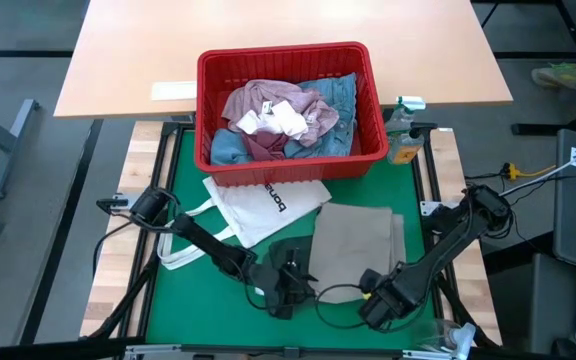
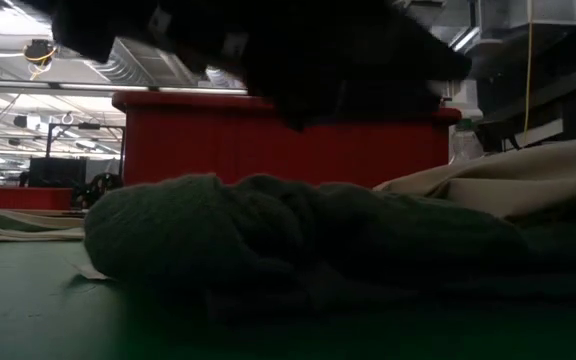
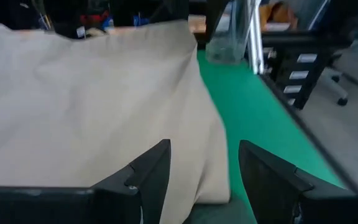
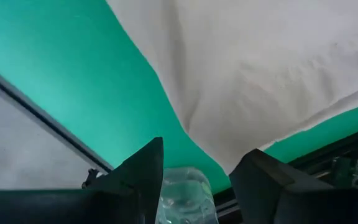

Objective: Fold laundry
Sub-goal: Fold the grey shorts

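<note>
Both tools empty, jaws apart: left tool (image 1: 290, 283) over the dark green top (image 2: 268, 235), right tool (image 1: 378, 303) by the beige trousers (image 1: 358, 238) on the bench (image 1: 183, 300). Risk: left grabs a bunched layer, fold goes crooked; trousers' edge may drag w/ it.

We see beige trousers (image 1: 358, 236) folded flat on the counter, a dark green top (image 1: 290, 262) bunched beside them.

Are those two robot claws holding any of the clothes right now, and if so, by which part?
No. The left gripper stands open over the edge of the beige trousers, and the right gripper is open too, with nothing gripped between its fingers.
</note>
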